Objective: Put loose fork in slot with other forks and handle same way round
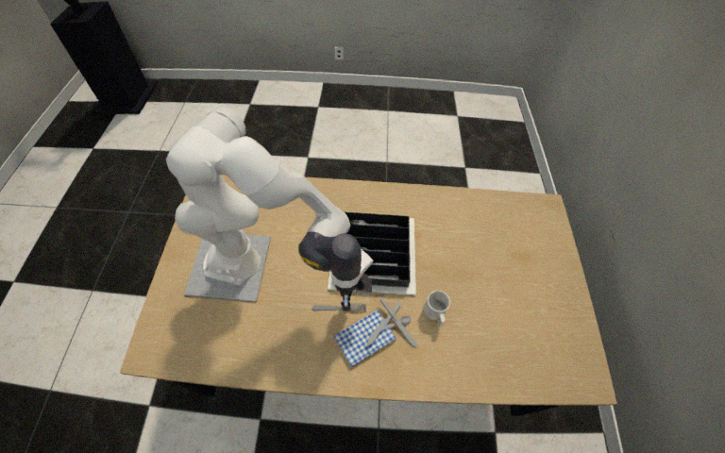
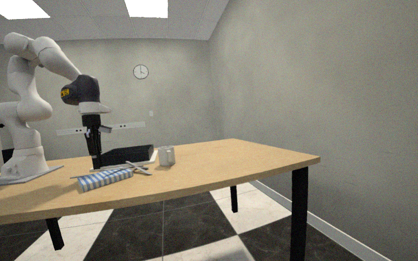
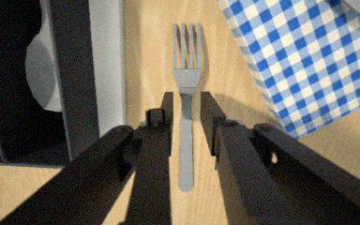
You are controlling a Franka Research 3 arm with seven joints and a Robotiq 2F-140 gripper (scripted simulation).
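Between gripper (image 1: 346,307) (image 2: 96,168) (image 3: 187,105) fingers, slim four-tined grey fork (image 1: 331,308) (image 3: 186,141), smooth rounded handle

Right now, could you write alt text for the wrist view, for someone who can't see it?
A silver fork lies on a wooden table between the two parted black fingers of a gripper, tines pointing to the top of the picture. At left is part of a black tray holding a spoon-like piece; at upper right, a blue-and-white checked cloth.
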